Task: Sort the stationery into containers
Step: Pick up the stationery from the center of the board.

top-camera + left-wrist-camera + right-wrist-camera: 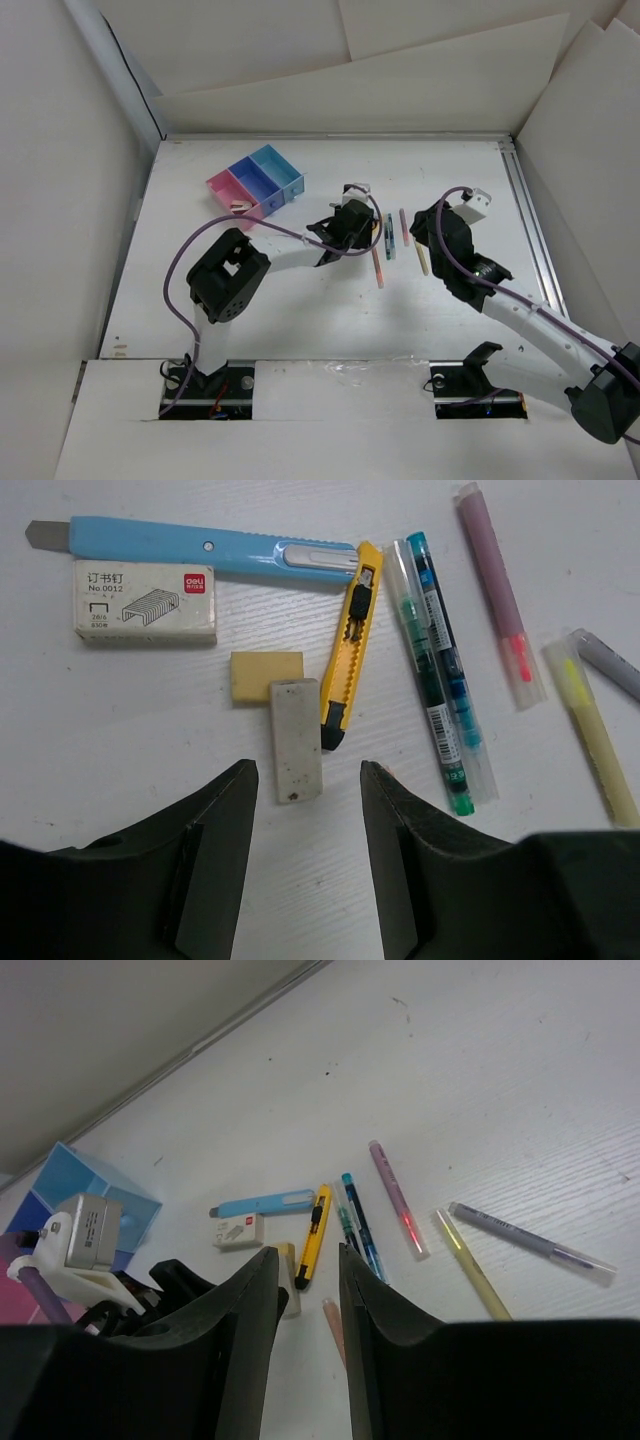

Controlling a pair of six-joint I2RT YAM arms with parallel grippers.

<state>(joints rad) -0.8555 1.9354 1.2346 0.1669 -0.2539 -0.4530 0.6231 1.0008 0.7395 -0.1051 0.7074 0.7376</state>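
Stationery (440, 670) lies bunched on the surface (120, 740), well apart from the bins (255, 180), where the left gripper (308, 780), spread empty over the grey eraser (296, 740), risks snagging the yellow eraser (266, 675) or cutter (350, 640) crowding it, while the right gripper (307, 1260) hangs slightly parted, holding nothing.

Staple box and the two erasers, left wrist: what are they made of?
Staple box: looks like printed cardboard, matte, crisp edges. Yellow eraser: likely soft rubber, matte, unmarked. White eraser: likely rubber or vinyl, dull, smudged with dark specks.
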